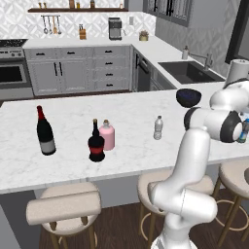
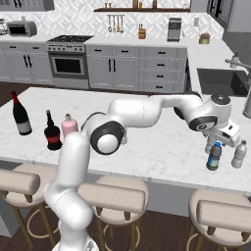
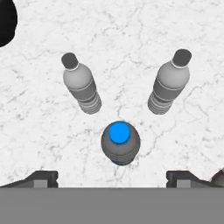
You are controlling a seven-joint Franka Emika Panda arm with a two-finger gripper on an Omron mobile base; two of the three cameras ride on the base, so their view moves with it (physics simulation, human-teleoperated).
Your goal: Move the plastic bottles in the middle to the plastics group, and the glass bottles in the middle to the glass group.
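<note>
Hand view: my jaws (image 3: 112, 177) wide open, empty, above blue-capped bottle (image 3: 120, 142) standing free on table (image 3: 39, 144), between two clear bottles (image 3: 81, 87) — plastics grouped. Pink glass bottle (image 1: 107, 135) beside dark red-labelled bottle (image 1: 96, 143).

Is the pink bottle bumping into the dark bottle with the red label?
No. In the left base view the pink bottle overlaps the red-labelled bottle, but the right base view shows a narrow gap.

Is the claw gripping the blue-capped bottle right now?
No, the claw stands open above the upright blue-capped bottle, its tips wide apart and clear of it.
</note>
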